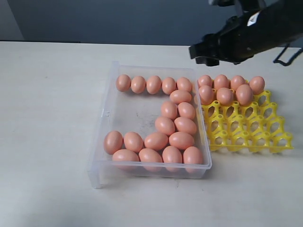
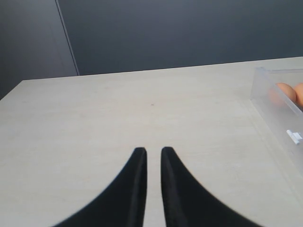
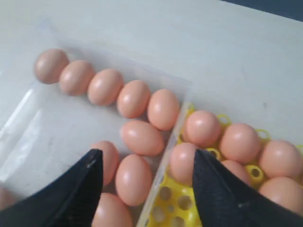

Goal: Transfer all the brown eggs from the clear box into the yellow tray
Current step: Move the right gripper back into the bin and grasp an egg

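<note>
eighteen brown eggs point(image 1: 164, 126) lie in the one clear box point(image 1: 106, 113). seven more sit in the one yellow tray point(image 1: 246, 137). twenty-five eggs in all, on one counter point(image 1: 47, 118).

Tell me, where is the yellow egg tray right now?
In the exterior view the yellow egg tray sits on the right, close beside the clear box, with brown eggs in its far cups.
</note>
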Robot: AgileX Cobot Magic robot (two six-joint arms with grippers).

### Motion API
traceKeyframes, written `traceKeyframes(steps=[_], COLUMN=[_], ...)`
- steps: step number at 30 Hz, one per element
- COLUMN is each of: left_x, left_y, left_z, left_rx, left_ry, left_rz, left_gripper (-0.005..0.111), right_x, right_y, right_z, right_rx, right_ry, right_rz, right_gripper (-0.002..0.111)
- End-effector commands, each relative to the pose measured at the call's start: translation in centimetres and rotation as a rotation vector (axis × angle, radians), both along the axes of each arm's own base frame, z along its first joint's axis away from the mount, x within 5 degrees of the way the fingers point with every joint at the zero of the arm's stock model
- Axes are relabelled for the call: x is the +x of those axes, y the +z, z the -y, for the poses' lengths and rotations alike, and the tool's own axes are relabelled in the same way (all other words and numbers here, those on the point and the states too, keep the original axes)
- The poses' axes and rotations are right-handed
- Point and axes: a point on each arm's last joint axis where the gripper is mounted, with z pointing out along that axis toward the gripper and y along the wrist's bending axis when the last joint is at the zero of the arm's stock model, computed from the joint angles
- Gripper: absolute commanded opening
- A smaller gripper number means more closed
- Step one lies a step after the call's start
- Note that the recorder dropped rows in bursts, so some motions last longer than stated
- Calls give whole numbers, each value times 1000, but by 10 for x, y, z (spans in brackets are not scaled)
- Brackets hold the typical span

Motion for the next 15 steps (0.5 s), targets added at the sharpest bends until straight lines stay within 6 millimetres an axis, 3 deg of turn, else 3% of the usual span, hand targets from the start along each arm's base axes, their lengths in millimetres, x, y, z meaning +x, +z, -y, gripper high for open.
traceKeyframes(steps=[1,5,9,15], left_x=[0,0,0,0], left_y=[-1,-1,-1,-1], left_z=[0,0,0,0], left_rx=[-2,-2,-2,-2], left_ry=[-3,-3,-3,-3], left_rz=[6,6,6,6], left_gripper=[12,12,12,12], right_x=[2,4,2,12], right_y=[-9,-51,-83,-113], right_z=[-34,-70,-92,-108], right_rx=[-60,-127,-182,-236], right_ry=[131,222,311,362], right_rz=[-92,-244,-323,-385], right_gripper=[55,55,55,55])
